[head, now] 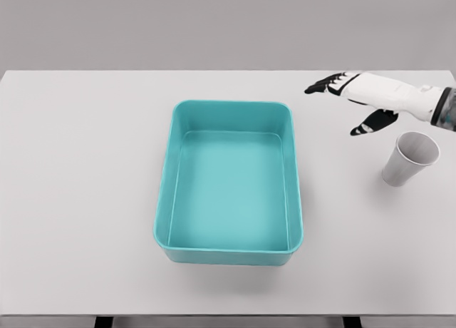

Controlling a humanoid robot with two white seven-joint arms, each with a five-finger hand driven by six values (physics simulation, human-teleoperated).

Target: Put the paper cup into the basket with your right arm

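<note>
A white paper cup [410,159] stands upright on the table at the right, mouth up. My right hand [347,103] hovers just above and to the left of the cup, coming in from the right edge. Its dark-tipped fingers [320,86] are spread and hold nothing; the thumb points down toward the cup without touching it. The teal rectangular basket [164,200] sits in the middle of the table with nothing inside, well to the left of the cup. The left arm does not show.
The white table [78,171] runs across the whole view, with its front edge along the bottom. A plain grey wall stands behind it.
</note>
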